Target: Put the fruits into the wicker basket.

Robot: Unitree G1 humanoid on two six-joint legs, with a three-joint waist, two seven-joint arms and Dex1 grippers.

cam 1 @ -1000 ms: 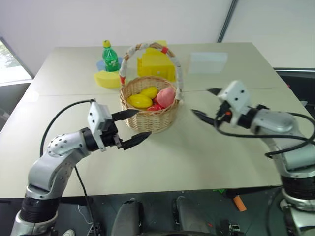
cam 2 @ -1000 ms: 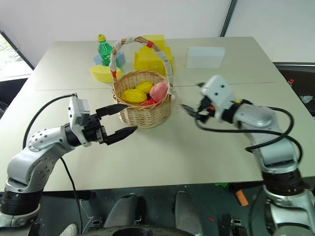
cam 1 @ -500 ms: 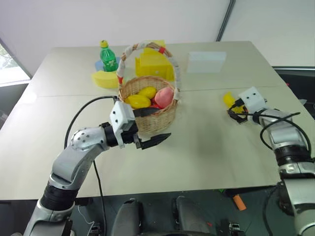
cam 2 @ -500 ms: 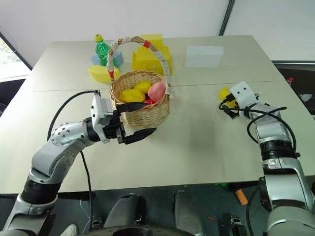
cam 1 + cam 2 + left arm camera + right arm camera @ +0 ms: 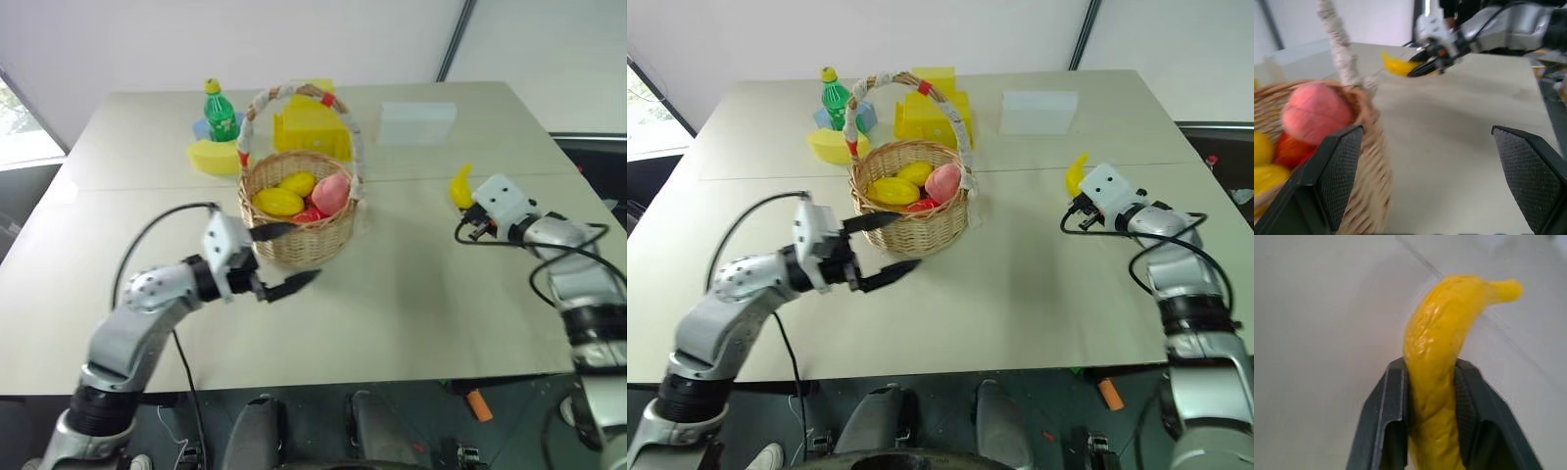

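Meanwhile, the right gripper (image 5: 1432, 396) pinched the yellow plastic banana (image 5: 1442, 362); the left gripper (image 5: 277, 261) gaped empty beside the round wicker basket (image 5: 299, 240).

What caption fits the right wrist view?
Right gripper shut on the yellow banana above the table.

Tan woven wicker basket (image 5: 299, 240), handle (image 5: 348, 127) wrapped in white cloth with red bands. Inside are seen yellow lemon-like fruits (image 5: 279, 202), a pink peach (image 5: 331, 193), something red. Yellow banana (image 5: 1440, 382) is held between black fingers (image 5: 1383, 431). Green bottle (image 5: 219, 117), yellow cap. Table (image 5: 411, 294) beige.
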